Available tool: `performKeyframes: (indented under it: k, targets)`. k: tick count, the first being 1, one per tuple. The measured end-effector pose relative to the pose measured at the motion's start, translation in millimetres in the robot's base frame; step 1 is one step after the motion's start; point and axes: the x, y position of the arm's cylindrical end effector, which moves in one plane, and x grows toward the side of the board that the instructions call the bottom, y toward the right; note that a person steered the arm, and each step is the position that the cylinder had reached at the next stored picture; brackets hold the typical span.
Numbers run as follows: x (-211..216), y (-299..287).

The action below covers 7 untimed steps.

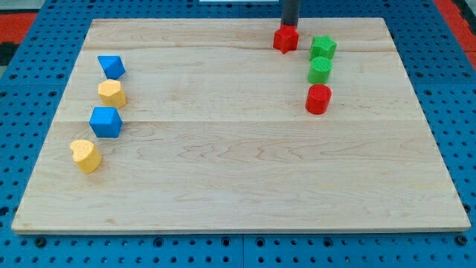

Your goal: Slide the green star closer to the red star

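Tip (288, 27), rod only w/ no jaws, holding nothing, sits just behind red star (285, 39); green star (323, 48) to its right, gap unclosed, push pending.

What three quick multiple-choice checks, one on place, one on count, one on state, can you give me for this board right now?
1. Where is the green star relative to the red star?
A. the view's right
B. the view's left
C. far below

2. How many blocks are on the board?
A. six
B. eight
C. ten

3. Do the two stars touch?
A. yes
B. no, a gap shows
C. one is stacked on the other

Answers:
A, the green star lies on the right side of the red one.
B, four blocks left, four right.
B, bare wood shows between them; my tip is just behind the red star.
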Motion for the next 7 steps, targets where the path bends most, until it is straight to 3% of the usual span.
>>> performKeyframes:
  k: [1,2,3,4,7]
  targets:
    - [25.0,0.0]
    - [16.3,3.0]
    - [-27.2,33.3]
    - [-34.8,86.8]
    - [44.9,130.0]
